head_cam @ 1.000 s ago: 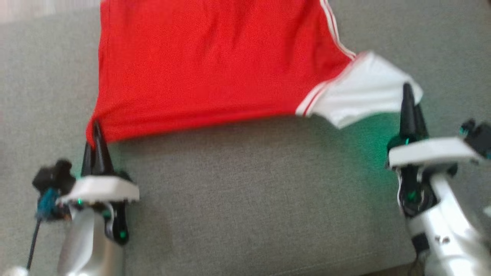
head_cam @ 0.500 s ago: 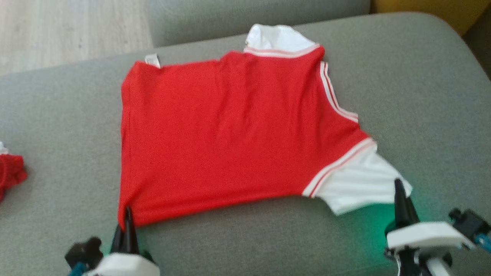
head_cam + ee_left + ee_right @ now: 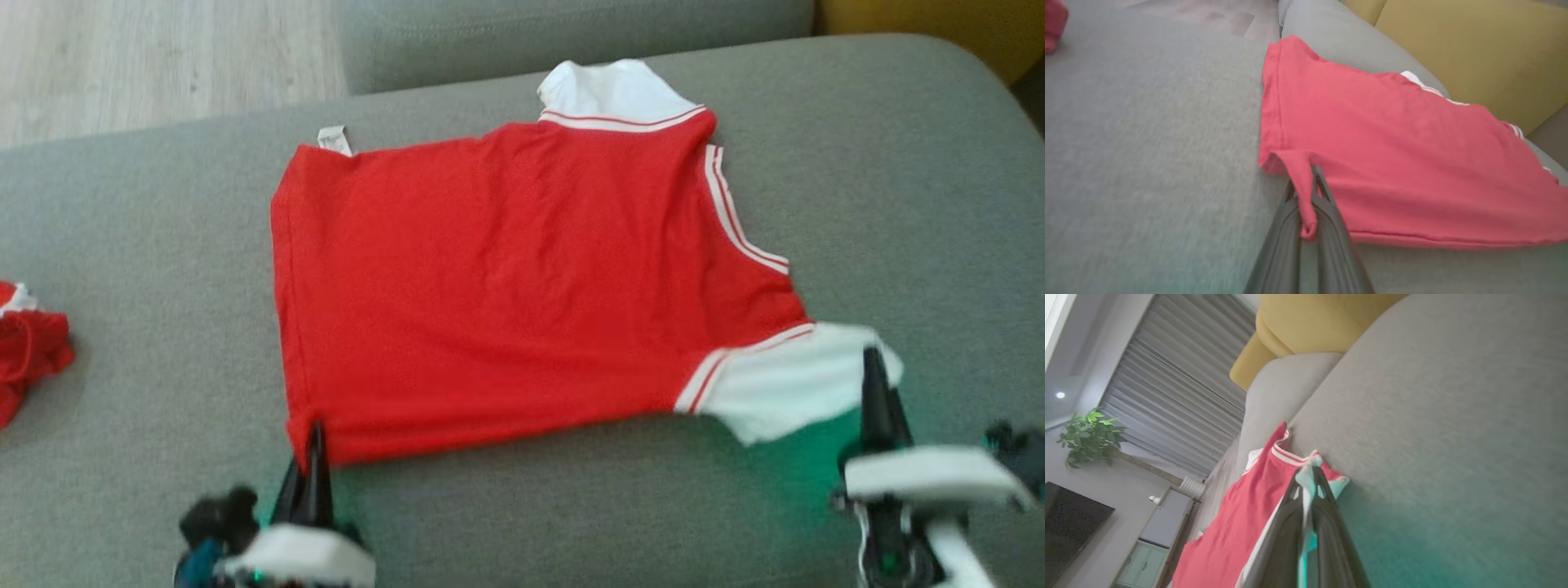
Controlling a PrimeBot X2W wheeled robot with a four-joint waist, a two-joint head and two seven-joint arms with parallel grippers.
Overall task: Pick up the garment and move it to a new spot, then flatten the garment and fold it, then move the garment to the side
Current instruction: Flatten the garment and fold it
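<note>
On the cushion, garment lies crosswise — hem left, neck right; left fingers, right fingers clamp it.

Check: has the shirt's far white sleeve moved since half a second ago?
No, not visibly. The far white sleeve of the shirt still meets the lower edge of the back cushion, as before; the slight frame shift is the camera.

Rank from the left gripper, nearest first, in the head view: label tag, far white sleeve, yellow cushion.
1. Label tag, far-left corner of the garment, beyond the left gripper.
2. Far white sleeve, far edge, rightward.
3. Yellow cushion, top right.
</note>
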